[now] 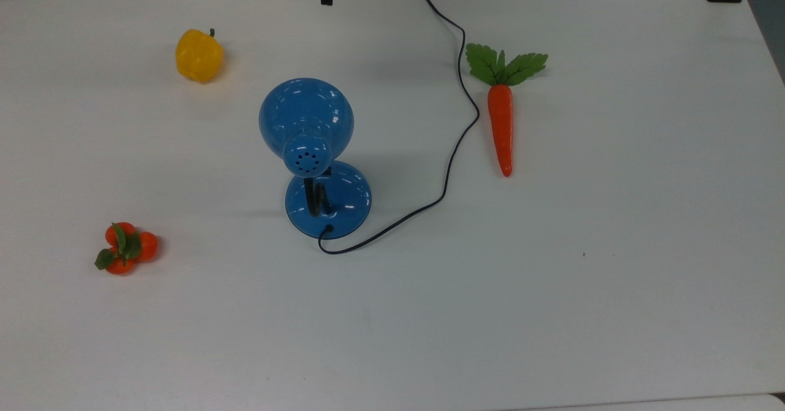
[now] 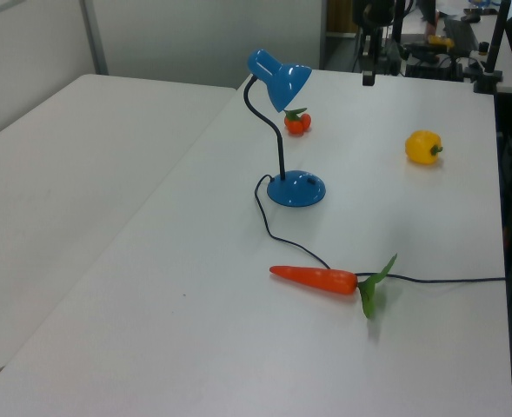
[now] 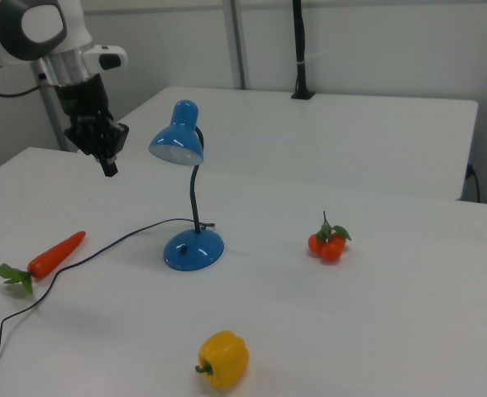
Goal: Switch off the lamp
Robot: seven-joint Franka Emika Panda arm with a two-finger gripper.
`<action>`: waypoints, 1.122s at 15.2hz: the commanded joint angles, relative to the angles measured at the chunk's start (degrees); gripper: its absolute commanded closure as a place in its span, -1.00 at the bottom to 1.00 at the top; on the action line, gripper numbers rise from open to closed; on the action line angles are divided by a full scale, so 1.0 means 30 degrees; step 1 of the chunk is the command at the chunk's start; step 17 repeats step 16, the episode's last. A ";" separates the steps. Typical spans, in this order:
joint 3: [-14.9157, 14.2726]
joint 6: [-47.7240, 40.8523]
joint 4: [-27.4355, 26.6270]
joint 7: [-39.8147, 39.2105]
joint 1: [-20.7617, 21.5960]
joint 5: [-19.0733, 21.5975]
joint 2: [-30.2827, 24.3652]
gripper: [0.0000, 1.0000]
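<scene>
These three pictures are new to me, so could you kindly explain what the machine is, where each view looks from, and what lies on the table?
The machine is a robot arm ending in a two-finger gripper, raised above the white table and holding nothing. The top view looks down from above; the left view and right view look across the table from the sides. On the table stand a blue lamp with a black cord, and around it lie a carrot, a yellow pepper and a small bunch of tomatoes. The arm's job concerns the lamp; it touches nothing.
</scene>
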 commanded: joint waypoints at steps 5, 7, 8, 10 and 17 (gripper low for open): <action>-0.0330 -0.0538 0.0046 0.0156 0.0005 0.0227 -0.0531 -0.52; -0.0330 -0.0480 0.0046 0.0215 0.0005 0.0198 -0.0531 -1.00; -0.0330 -0.0509 0.0046 0.0186 0.0005 0.0198 -0.0560 -1.00; -0.0301 -0.0858 0.0046 0.0069 0.0034 0.0198 -0.0618 -1.00; -0.0359 -0.1183 0.0134 0.0010 0.0005 0.0169 -0.0590 -1.00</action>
